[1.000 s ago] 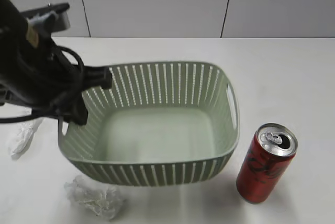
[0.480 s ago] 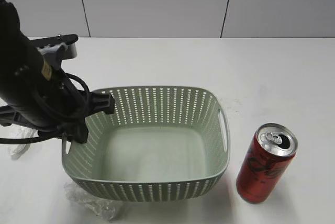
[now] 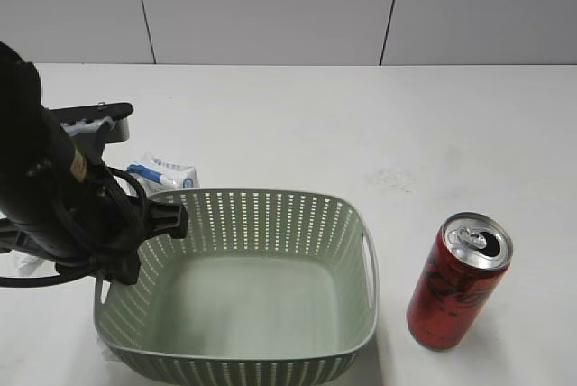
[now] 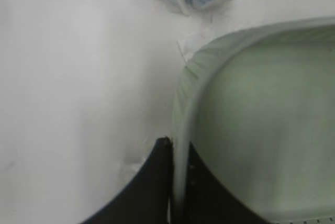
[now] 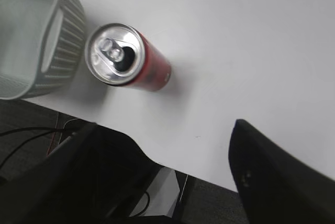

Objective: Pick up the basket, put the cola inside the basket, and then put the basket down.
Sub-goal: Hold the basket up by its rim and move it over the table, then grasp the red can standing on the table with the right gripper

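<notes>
On the white surface, the pale sage-green slotted plastic basket is the largest thing; the left gripper has its black jaws pinching the basket's left rim, one inside and one outside. Whether the basket hangs just above the surface or rests on it, I cannot tell. It is empty. The tall slim red cola can stands upright just beside its right side, untouched. The right gripper hovers off to the side of the can with its jaws spread wide. A blue-and-white milk carton lies behind the basket. I judge that grasping the basket is done; putting the cola inside and setting the basket down remain.
</notes>
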You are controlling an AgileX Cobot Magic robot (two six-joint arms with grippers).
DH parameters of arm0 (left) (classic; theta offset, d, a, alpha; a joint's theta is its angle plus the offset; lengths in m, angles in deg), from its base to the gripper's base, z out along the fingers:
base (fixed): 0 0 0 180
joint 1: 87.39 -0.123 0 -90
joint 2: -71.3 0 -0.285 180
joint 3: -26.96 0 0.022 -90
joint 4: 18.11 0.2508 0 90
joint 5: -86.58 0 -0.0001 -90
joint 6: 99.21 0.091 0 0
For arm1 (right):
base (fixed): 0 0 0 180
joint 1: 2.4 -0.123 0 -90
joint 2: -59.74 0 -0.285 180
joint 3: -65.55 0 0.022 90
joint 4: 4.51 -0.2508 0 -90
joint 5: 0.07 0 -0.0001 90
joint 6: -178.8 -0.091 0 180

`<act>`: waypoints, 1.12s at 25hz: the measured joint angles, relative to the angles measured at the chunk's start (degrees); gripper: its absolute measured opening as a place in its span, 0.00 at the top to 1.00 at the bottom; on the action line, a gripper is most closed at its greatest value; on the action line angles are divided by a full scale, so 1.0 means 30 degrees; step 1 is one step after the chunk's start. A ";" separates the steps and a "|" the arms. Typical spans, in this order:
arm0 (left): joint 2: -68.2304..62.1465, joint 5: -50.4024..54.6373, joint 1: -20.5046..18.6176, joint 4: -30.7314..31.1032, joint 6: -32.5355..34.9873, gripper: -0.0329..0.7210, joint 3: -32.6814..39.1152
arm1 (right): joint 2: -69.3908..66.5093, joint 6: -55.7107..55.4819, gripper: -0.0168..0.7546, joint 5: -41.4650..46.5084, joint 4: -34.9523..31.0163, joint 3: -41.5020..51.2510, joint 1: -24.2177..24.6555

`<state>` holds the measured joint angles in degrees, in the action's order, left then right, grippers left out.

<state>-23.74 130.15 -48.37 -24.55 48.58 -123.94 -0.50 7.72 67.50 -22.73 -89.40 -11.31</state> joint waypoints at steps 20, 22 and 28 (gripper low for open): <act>0.0000 -0.1129 0.0000 -0.0017 0.0054 0.96 0.0094 | -0.8797 -0.7234 0.11 -0.4010 0.3630 -0.1118 -0.7809; 0.0000 -0.1171 0.0000 -0.0017 0.0054 0.96 0.0094 | -0.9277 -0.7348 0.11 -0.4013 0.3672 -0.1118 -0.7809; 0.0000 -0.1229 0.0000 -0.0039 0.0054 0.96 0.0094 | -1.0142 -0.8252 0.10 -0.4139 0.4619 -0.0502 -0.7809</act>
<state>-23.74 126.46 -48.37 -24.67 48.74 -123.65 -30.92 -17.04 55.09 -8.87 -90.90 -34.74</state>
